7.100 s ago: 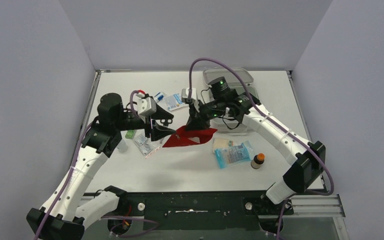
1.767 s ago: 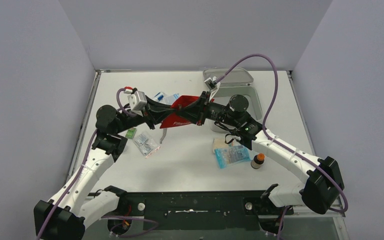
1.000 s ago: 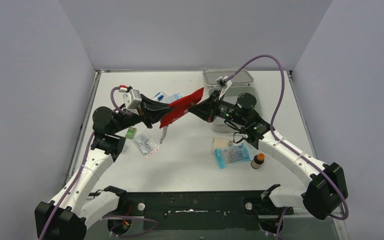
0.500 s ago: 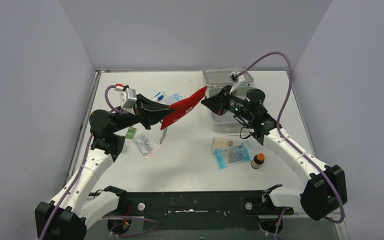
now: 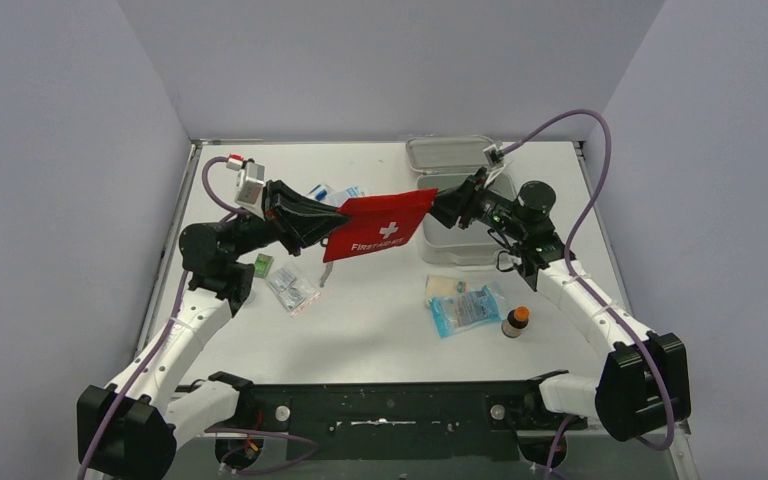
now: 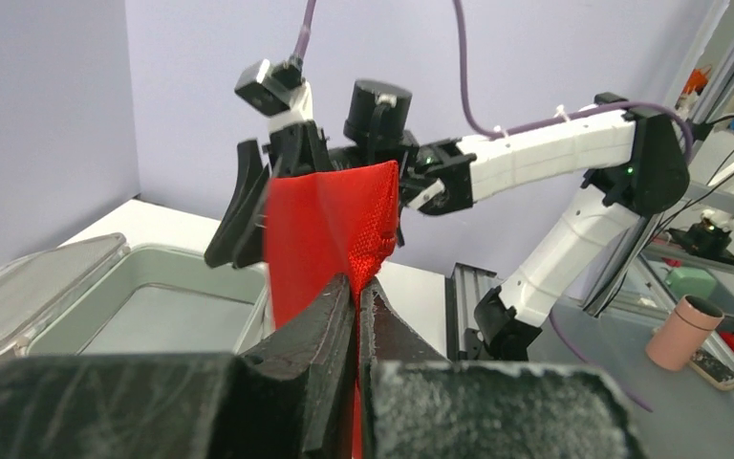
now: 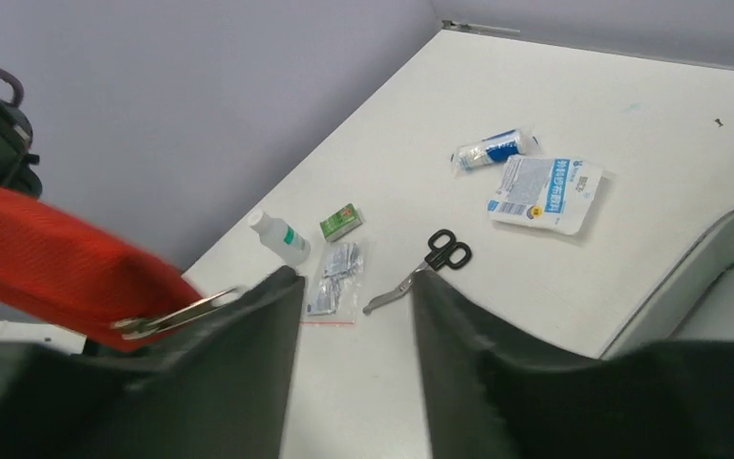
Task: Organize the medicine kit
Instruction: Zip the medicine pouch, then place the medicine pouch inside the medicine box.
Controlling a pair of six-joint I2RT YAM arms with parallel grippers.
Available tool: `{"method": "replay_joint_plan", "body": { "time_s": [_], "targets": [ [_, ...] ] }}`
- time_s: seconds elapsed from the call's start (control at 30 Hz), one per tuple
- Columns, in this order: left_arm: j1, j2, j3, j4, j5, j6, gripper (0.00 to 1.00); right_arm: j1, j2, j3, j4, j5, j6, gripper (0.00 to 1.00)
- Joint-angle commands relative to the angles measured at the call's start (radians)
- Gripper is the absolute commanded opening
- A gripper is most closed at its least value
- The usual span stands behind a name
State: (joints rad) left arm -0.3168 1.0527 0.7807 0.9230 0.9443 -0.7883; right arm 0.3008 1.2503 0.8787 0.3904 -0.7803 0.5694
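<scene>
Tabletop [image 5: 380, 330] scissors [image 7: 420, 271], bottle [image 7: 280, 236]; pouch [image 5: 380, 228] beside medicine kit [image 5: 465, 250]

overhead from behind, close wrist views, sharing medicine kit [image 5: 465, 243]

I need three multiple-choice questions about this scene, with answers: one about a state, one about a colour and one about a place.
1. The box is: A open; B closed; C upside down.
2. The cap of the dark bottle is: A green; B orange; C blue.
3. The pouch is: A inside the box; B lying flat; C held in the air.

Answers: 1 A, its lid is swung back and the inside shows; 2 B, the top view shows an orange cap; 3 C, the left hand pinches it and it hangs free.
</scene>
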Motion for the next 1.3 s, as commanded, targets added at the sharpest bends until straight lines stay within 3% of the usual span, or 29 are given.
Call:
{"method": "replay_joint_plan", "body": {
  "time_s": [0.0, 0.1, 0.27, 0.33, 0.6, 0.7, 0.77, 0.87, 1.0, 1.17, 1.27],
  "targets": [
    [0.005, -0.040, 0.031, 0.086, -0.059, -0.062, 0.00, -0.017, -0.070, -0.099, 0.295, -0.116, 0.088, 0.60],
    [0.004, -0.042, 0.044, 0.106, -0.087, -0.105, 0.00, -0.017, -0.070, -0.122, 0.412, -0.161, 0.168, 0.82],
    [0.004, -0.030, 0.053, 0.177, -0.113, -0.186, 0.00, -0.016, -0.044, -0.155, 0.704, -0.217, 0.380, 0.89],
    [0.004, -0.031, 0.055, 0.190, -0.125, -0.205, 0.00, -0.020, -0.047, -0.159, 0.723, -0.214, 0.396, 0.90],
    [0.005, -0.068, 0.062, 0.142, -0.193, -0.173, 0.00, -0.048, -0.186, -0.167, 0.410, -0.072, 0.240, 0.92],
    [0.005, -0.083, 0.055, 0.110, -0.220, -0.140, 0.00, -0.052, -0.241, -0.127, 0.176, 0.038, 0.154, 0.92],
    [0.005, -0.091, 0.048, 0.083, -0.235, -0.113, 0.00, -0.052, -0.270, -0.133, 0.158, 0.069, 0.148, 0.93],
    [0.005, -0.091, 0.044, 0.068, -0.239, -0.099, 0.00, -0.051, -0.287, -0.144, 0.213, 0.039, 0.164, 0.94],
    [0.005, -0.083, 0.046, 0.092, -0.242, -0.122, 0.00, -0.052, -0.232, -0.140, 0.371, -0.110, 0.252, 0.95],
    [0.005, -0.076, 0.039, 0.133, -0.243, -0.154, 0.00, -0.038, -0.166, -0.170, 0.696, -0.181, 0.434, 0.97],
    [0.005, -0.069, 0.033, 0.162, -0.238, -0.179, 0.00, -0.014, -0.124, -0.149, 0.723, -0.191, 0.445, 0.97]
  ]
}}
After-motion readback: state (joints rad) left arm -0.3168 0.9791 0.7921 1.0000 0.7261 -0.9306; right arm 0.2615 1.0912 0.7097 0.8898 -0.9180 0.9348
